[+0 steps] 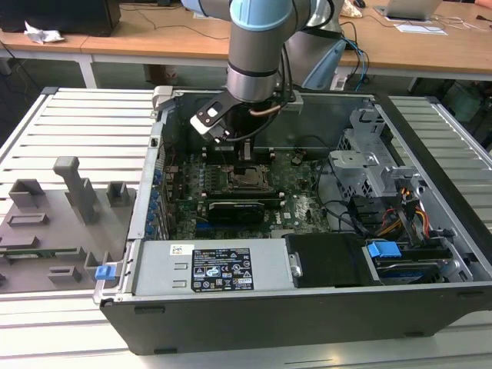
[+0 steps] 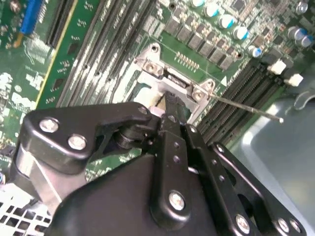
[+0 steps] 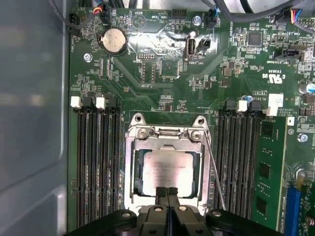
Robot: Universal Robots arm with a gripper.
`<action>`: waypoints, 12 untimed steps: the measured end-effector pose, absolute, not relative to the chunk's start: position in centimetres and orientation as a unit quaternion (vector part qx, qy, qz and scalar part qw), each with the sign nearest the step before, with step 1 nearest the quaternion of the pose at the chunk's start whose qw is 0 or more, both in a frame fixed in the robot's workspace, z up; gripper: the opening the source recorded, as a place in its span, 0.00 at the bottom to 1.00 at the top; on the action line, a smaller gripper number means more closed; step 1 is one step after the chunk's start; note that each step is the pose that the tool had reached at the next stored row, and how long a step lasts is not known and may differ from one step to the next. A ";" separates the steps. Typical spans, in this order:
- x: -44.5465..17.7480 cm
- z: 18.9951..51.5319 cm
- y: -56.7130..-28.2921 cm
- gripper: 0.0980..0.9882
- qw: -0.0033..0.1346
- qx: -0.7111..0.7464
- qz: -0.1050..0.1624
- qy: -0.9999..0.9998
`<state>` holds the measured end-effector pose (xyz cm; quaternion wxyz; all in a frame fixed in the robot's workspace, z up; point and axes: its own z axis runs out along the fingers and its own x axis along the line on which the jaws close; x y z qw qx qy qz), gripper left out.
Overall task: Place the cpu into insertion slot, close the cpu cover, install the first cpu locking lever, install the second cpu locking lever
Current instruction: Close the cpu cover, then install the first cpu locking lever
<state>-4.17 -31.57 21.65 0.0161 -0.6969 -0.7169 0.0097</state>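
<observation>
Pincer first: black, jointed, two-fingered pincer (image 3: 167,192) found narrow, fingertips pressed together, nothing seen held between them. Located in both wrist views at one edge of the silvery metal insertion socket (image 3: 167,132), tips at or just above the thin silvery square metal frame of the cpu cover (image 3: 131,172); contact not confirmable. In the exterior view, same pincer (image 1: 247,163) noted reaching down into the open dark-grey computer case (image 1: 307,327), over the middle of the green circuit board (image 3: 162,64), toward the far wall.

Step one judged done: small flat square cpu with pale silvery-grey top (image 3: 170,169) noted seated in the socket, visible through the frame's open middle.

Step two judged done or nearly so: cpu cover noted lying flat around the cpu, not raised.

Steps three and four judged outstanding, at least in part: thin bare metal locking lever (image 2: 246,109) noted standing free, angled away from the socket across the black memory slots (image 3: 238,162), under no catch. State of the other lever: cannot tell.
</observation>
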 end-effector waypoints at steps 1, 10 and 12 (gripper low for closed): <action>-4.1 21.7 -31.6 0.01 0.016 -0.697 0.010 -0.717; -2.2 21.6 -31.6 0.01 0.016 -0.697 0.010 -0.717; -2.2 21.6 -31.6 0.01 0.016 -0.697 0.010 -0.717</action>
